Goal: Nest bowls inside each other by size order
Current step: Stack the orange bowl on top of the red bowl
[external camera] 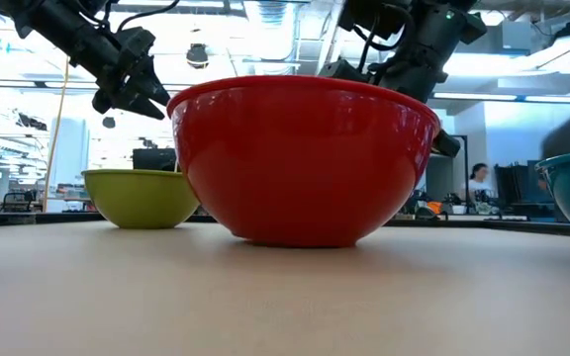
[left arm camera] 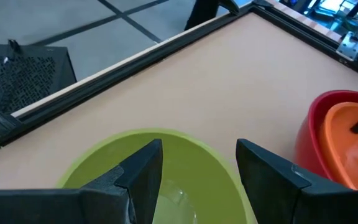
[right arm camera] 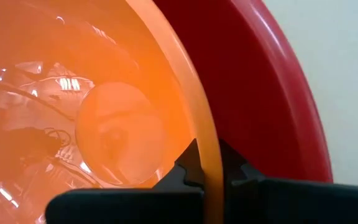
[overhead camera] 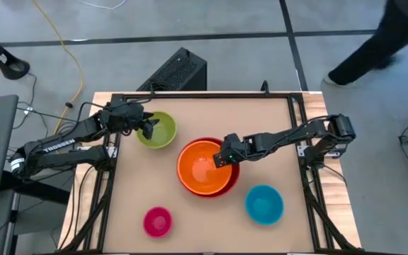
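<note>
The orange bowl [overhead camera: 202, 167] sits inside the largest, red-magenta bowl [overhead camera: 227, 185] at the table's middle. My right gripper [overhead camera: 223, 157] is shut on the orange bowl's rim at its right side. The lime green bowl [overhead camera: 156, 130] stands on its base at the far left; my left gripper [overhead camera: 147, 126] hangs open above it, fingers [left arm camera: 145, 177] over its hollow, touching nothing. The teal blue bowl [overhead camera: 264, 203] stands near right, the small pink-magenta bowl [overhead camera: 158, 221] near left. My right gripper pinches the orange bowl's rim [right arm camera: 209, 140], one finger inside the bowl and one outside, between it and the red bowl's wall [right arm camera: 260, 112]. The fingers come from above on the bowl's right side. The orange bowl rests nested in the red bowl.
A raised dark frame [overhead camera: 204, 95] edges the tabletop. A black box [overhead camera: 176, 71] stands on the floor beyond the far edge. A person's leg [overhead camera: 374, 42] shows at the far right. Bare tabletop [overhead camera: 211, 227] lies along the near edge between the pink and teal bowls.
</note>
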